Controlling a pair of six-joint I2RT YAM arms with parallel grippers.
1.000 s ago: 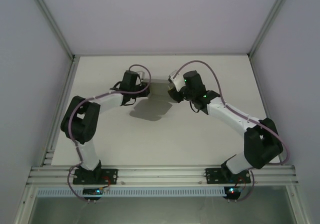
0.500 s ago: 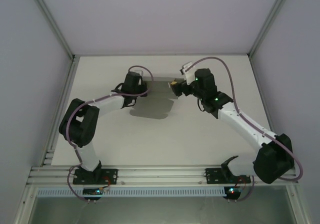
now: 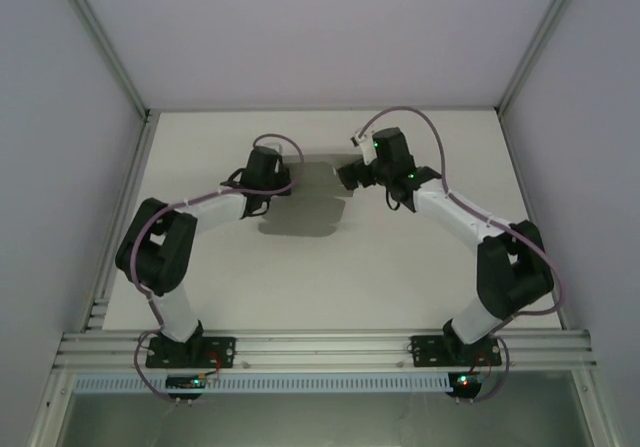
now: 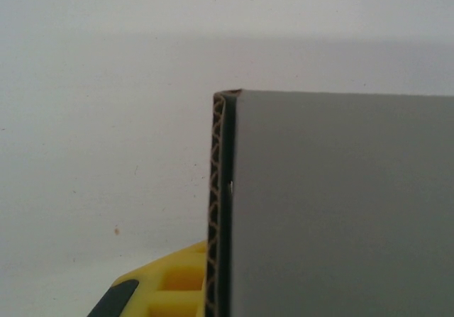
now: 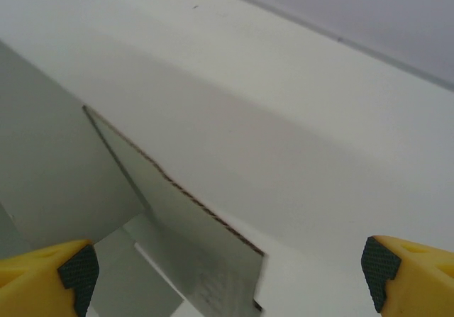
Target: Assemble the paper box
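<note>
My left pincer is closed tight on the box, which sits between my two arms over the far middle of the desk. From above, the box reads as a grey shape bridging the two wrists, with its shadow cast on the desk just nearer to me, so it looks raised off the surface, though I cannot tell how high. In my left wrist view a flat grey panel of the box takes up the lower right, its raw corrugated edge standing upright beside my one visible yellow finger, which touches or nearly touches that edge; the pale desk lies behind. My right pincer is at the other end of the box with its jaws spread as wide as they go, holding nothing. In my right wrist view this pincer shows both yellow tips with dark pads low in the corners, well apart, and the box lies between them: a slanting grey flap with a brown corrugated edge, and another grey panel to its left. Neither pad touches the card.
</note>
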